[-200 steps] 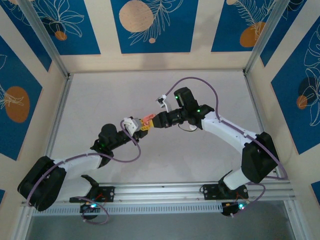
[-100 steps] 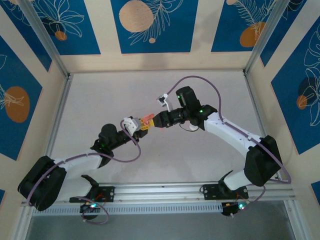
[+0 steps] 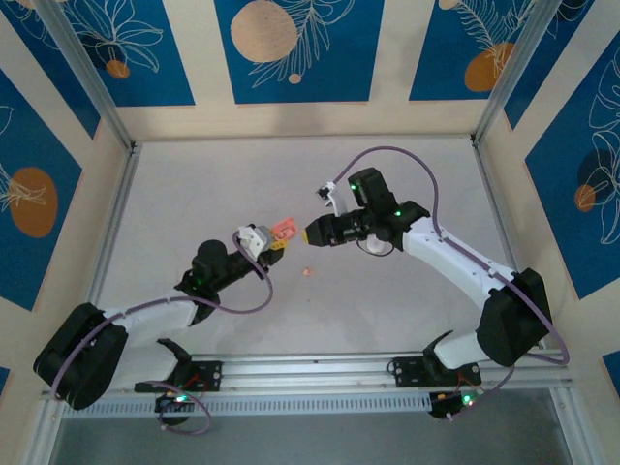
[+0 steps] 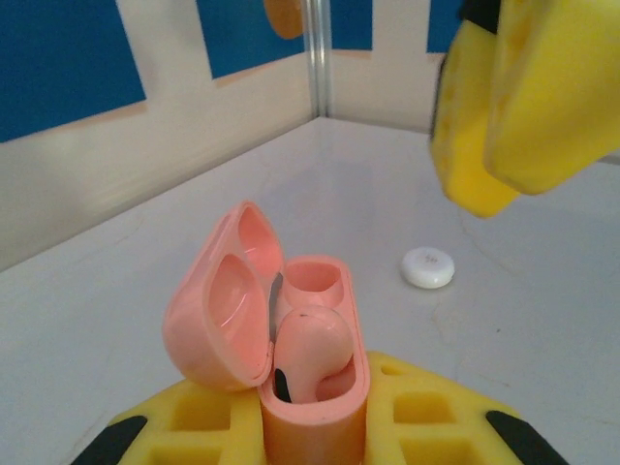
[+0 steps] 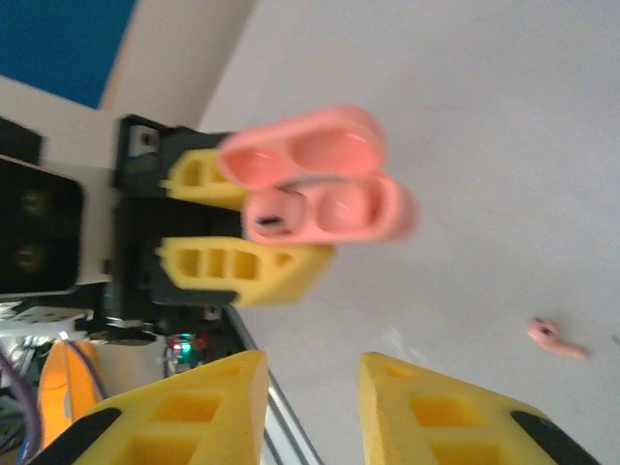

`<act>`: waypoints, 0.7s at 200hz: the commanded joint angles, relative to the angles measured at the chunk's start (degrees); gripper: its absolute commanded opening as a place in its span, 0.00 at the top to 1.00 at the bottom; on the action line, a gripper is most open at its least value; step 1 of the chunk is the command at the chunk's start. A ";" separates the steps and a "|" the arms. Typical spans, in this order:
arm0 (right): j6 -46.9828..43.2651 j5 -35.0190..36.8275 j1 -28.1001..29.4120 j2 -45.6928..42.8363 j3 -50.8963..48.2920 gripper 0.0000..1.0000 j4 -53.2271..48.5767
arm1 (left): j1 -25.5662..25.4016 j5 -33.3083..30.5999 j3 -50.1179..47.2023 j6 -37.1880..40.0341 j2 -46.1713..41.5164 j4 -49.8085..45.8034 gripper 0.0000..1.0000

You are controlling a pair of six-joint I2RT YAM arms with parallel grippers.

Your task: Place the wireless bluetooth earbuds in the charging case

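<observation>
Pink case (image 4: pixel 312 426), one earbud (image 4: pixel 312 344) seemingly inside

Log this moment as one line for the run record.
left claw: shut on charging case, lid open | one earbud seated | other earbud loose on table | right claw: open, empty

Both arms bend inward. The left gripper (image 3: pixel 274 244) clamps the charging case (image 3: pixel 285 230); the right gripper (image 3: pixel 311 233) faces it, jaws apart.
</observation>
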 commanded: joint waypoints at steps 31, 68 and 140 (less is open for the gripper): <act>-1.77 9.75 2.33 10.23 6.50 0.63 -16.65 | 2.69 -7.16 -2.22 -4.75 -4.07 -5.11 0.80; -8.80 11.31 4.41 18.11 9.42 0.53 -16.13 | 5.71 -8.31 -4.48 -7.49 -7.70 -7.43 0.80; -26.89 16.11 7.41 28.88 15.29 0.51 -19.24 | 9.86 -8.82 -6.56 -7.96 -15.70 -14.35 0.80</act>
